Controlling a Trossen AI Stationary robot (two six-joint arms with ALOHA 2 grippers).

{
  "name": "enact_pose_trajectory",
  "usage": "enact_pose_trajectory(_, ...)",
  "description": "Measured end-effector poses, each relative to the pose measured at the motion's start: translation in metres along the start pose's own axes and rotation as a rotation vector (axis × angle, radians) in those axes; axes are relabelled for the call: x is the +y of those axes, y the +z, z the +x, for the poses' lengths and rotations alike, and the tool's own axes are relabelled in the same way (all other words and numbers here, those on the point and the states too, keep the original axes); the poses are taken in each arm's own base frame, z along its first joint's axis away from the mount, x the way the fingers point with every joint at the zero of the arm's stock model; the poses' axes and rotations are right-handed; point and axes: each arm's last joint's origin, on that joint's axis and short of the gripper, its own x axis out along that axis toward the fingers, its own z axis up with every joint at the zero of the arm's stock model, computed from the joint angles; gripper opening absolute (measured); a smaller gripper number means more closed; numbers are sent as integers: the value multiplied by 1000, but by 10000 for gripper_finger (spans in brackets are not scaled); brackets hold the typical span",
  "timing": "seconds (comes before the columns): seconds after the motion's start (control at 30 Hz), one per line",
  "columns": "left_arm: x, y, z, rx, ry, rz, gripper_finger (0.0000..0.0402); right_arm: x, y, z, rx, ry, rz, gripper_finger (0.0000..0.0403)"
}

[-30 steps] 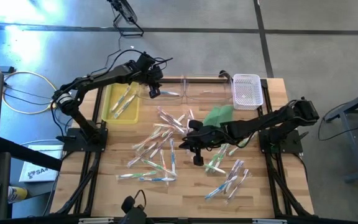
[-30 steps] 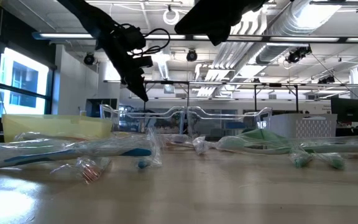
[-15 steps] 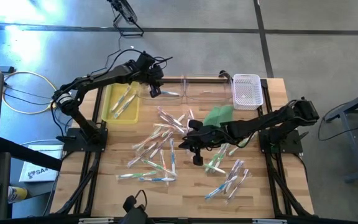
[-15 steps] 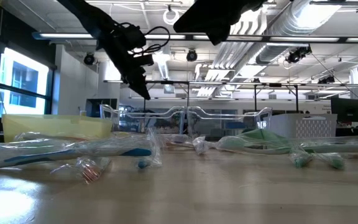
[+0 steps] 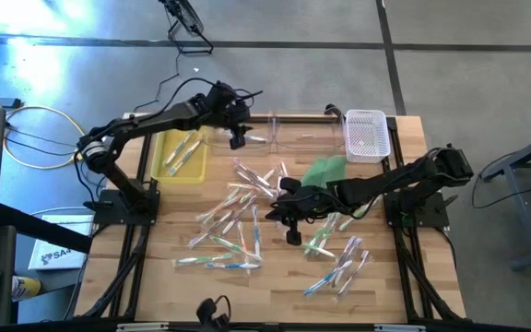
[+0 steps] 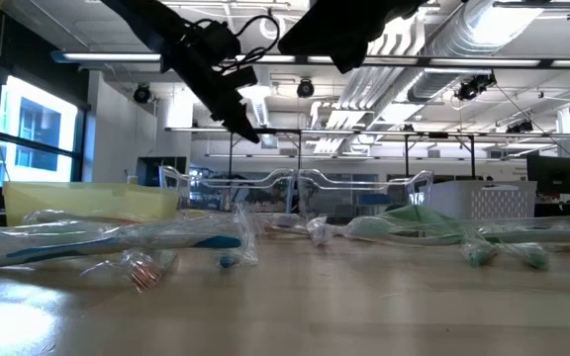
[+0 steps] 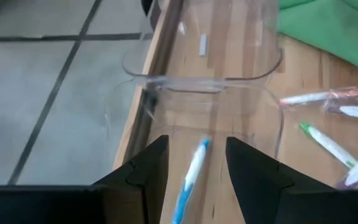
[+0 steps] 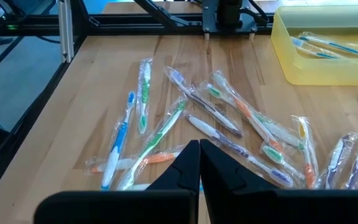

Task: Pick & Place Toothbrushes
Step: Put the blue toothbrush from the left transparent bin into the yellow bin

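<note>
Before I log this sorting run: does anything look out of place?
Yes. A flat green cloth lies among the toothbrushes scattered on the table, beside the white basket. It matches nothing else there.

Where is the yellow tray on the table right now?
In the high view, the yellow tray sits at the table's far left, holding a few toothbrushes, just left of the clear bin.

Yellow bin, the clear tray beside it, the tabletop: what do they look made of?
Yellow bin: translucent plastic, probably; contents show through its wall. Clear tray: glossy see-through plastic; the wood shows through it. Tabletop: wood, with visible plank seams and grain.
</note>
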Motion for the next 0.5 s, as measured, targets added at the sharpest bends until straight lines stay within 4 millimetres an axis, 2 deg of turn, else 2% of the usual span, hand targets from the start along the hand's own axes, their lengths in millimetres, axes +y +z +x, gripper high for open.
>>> enact_pose_trajectory(0.33, -10, 9, -4, -24, -2, 35, 154, -11, -2, 1, 30, -26, -7, 3)
enact_pose_trajectory(0.5, -18, 20, -12, -65, 10, 97, 129, -15, -1, 1, 30, -33, -9, 3)
